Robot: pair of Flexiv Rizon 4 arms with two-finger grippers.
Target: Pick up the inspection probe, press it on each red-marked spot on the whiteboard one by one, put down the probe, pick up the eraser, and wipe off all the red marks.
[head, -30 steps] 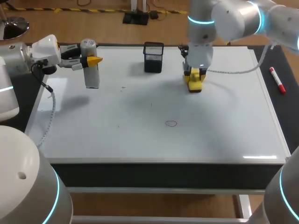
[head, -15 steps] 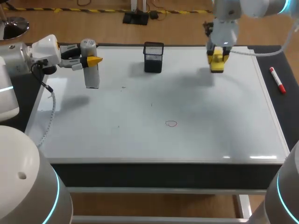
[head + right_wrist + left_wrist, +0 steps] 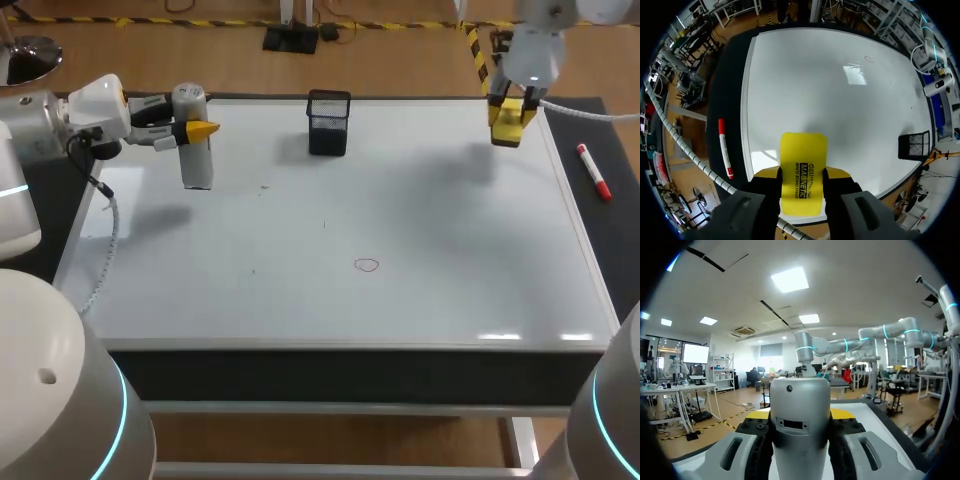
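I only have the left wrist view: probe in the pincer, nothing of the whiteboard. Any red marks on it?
Observer: One small red circle on the whiteboard, near its front middle.
Operator: Where is the eraser?
Observer: The eraser is gripped in the right pincer, held above the whiteboard's far right corner.
Operator: Is the probe near the circle?
Observer: No. The probe hangs over the far left part, well apart from it.

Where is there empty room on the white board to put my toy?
The whole front of the whiteboard is bare, apart from one small red mark. There is room between the black mesh cup and the yellow eraser. The back left is busier, with the probe.
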